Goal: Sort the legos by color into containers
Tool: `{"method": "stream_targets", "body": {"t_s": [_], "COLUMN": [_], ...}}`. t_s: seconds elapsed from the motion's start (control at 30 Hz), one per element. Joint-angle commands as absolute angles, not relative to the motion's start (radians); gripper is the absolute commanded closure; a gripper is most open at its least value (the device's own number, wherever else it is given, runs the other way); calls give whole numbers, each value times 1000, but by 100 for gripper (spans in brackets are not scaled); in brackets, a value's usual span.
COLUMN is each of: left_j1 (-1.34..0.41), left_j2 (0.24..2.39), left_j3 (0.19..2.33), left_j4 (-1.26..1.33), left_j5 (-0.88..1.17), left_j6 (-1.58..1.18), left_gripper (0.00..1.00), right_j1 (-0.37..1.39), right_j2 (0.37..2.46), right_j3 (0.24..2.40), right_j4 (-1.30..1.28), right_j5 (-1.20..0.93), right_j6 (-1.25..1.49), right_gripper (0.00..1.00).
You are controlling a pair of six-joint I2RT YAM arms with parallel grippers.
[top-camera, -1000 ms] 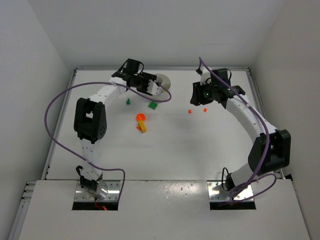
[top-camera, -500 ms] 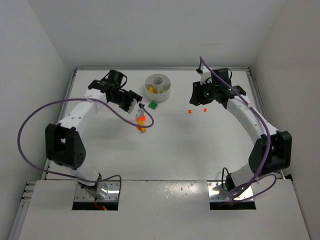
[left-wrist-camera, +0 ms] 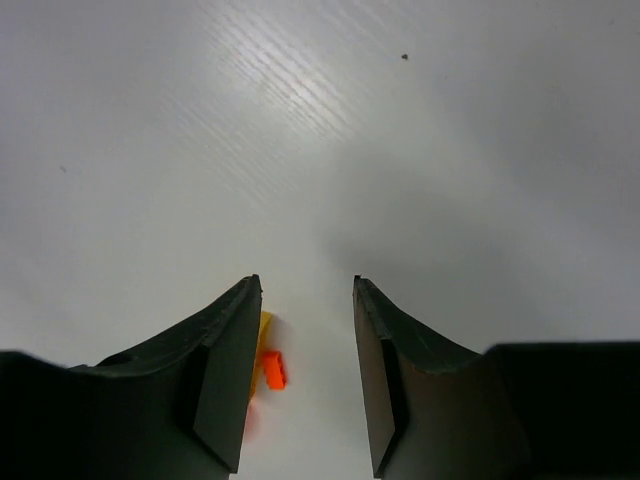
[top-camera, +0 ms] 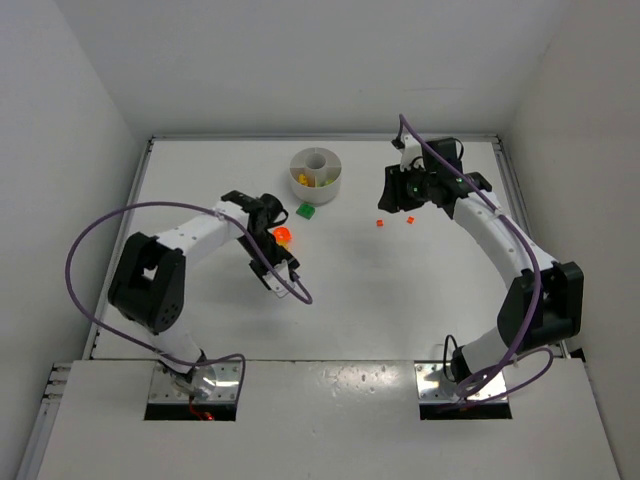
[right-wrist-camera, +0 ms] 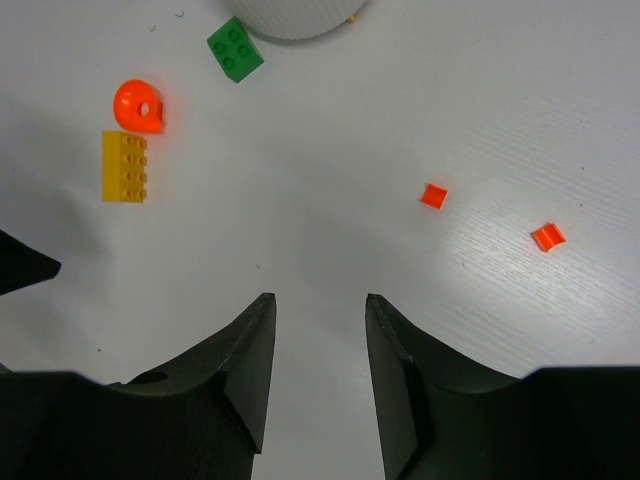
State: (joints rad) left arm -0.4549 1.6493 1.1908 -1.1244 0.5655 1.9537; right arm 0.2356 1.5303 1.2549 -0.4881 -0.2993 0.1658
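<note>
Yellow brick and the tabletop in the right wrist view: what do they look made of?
The yellow brick looks like moulded plastic, smooth and evenly coloured, with crisp rows of studs. The tabletop seems a white painted or laminated board: fine parallel grain lines and a soft sheen show, but which is unclear.

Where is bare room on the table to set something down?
Free: the table between the left gripper and the right arm. Crowded: between the dish and that gripper, with a green brick, an orange ring and a yellow brick.
</note>
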Motion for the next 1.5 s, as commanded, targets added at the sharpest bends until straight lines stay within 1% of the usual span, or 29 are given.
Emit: {"method": "stream_targets", "body": {"t_s": [0.0,0.07,0.13,0.23,0.73,0.77,0.97,1.03,1.07,1.17,1.2,1.27,1.3,1.37,1.43,1.47], "left_j1": [-495,-506,-517,-517,-508,-499,-486,-486,-486,-486,-486,-476,-476,-476,-476,-476], "left_j2": [1709,1759,1792,1842,1993,2006,2042,2052,2052,2062,2071,2071,2071,2060,2042,2016], "left_j3": [1267,1293,1325,1362,1448,1459,1488,1488,1488,1488,1497,1508,1520,1549,1572,1586], "left_j4": [-1134,-1123,-1098,-1066,-1046,-1046,-1057,-1057,-1057,-1057,-1057,-1057,-1057,-1068,-1078,-1078], "left_j5": [571,557,520,509,371,339,313,299,285,276,276,298,313,356,415,481], "left_j6": [2028,2016,1994,1965,1954,1945,1945,1945,1945,1934,1925,1914,1904,1881,1839,1807], "left_gripper": [52,52,48,45,47,47,48,50,53,60,65,71,77,84,87,90], "right_j1": [230,230,230,230,230,230,230,230,230,230,230,230,230,230,230,230], "right_j2": [1503,1512,1513,1522,1522,1522,1513,1513,1513,1513,1513,1522,1522,1522,1522,1522], "right_j3": [1255,1255,1255,1255,1246,1246,1236,1236,1236,1236,1236,1246,1246,1246,1246,1246], "right_j4": [-468,-468,-468,-468,-468,-468,-457,-457,-457,-457,-457,-457,-457,-466,-466,-466], "right_j5": [-316,-316,-316,-316,-316,-316,-316,-316,-316,-316,-316,-316,-316,-316,-325,-325], "right_j6": [176,167,167,167,167,167,167,167,167,167,167,167,167,167,167,167], "right_gripper": [58,58,58,58,58,58,58,58,58,58,58,58,58,58,58,58]}}
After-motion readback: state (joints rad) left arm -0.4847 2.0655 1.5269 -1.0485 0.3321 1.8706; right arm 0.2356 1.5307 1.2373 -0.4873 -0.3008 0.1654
